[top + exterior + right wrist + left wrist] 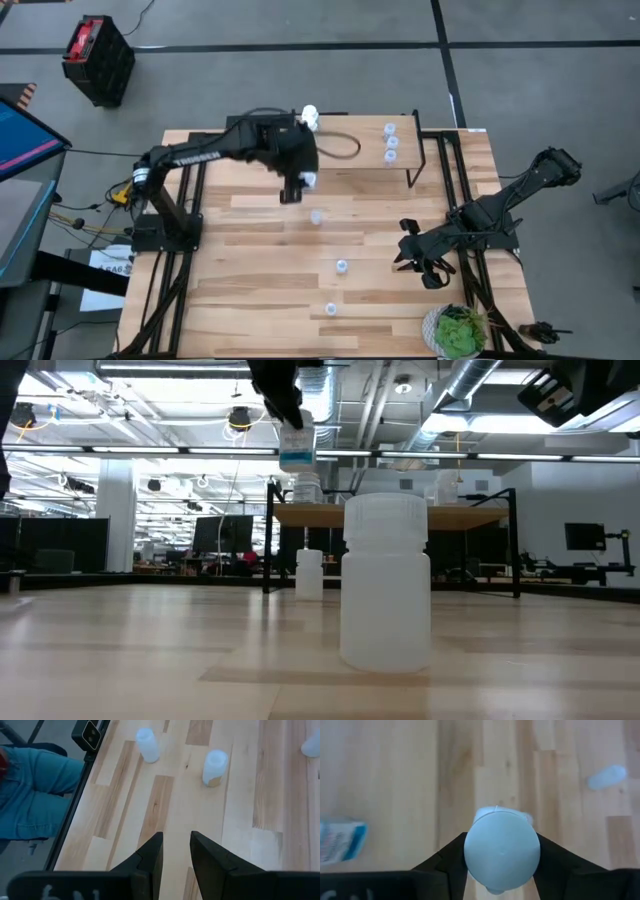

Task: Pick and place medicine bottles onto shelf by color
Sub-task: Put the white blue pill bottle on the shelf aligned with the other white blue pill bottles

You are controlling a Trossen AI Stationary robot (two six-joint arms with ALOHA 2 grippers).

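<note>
Bottle (pixel 502 851) gripped by left end effector (pixel 296 186), mid-table

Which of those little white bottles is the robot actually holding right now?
The small white plastic bottle clamped in the left gripper, lifted above the table. The other bottles stand loose on the wooden table or on the shelf.

White "TROSSEN" lettering on left arm (pixel 195 156); bottle labels illegible.
</note>
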